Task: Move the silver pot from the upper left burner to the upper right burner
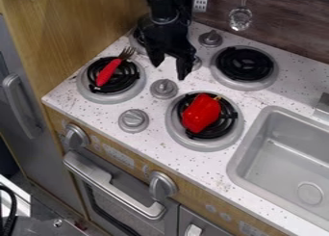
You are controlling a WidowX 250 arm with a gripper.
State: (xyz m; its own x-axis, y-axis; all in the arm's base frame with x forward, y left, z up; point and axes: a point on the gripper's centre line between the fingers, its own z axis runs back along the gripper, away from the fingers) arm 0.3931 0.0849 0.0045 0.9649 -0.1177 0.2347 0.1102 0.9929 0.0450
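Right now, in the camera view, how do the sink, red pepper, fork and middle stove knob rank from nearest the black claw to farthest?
1. Middle stove knob, just below the gripper in the picture.
2. Fork, to the left, and red pepper, to the lower right: too close to call.
3. Sink, at the right edge.

upper left burner (133,41): partly behind tool (169,72) | sink (276,158): right edge cuts

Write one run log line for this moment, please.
gripper open over stove | fork on lower left burner | pepper on lower right burner
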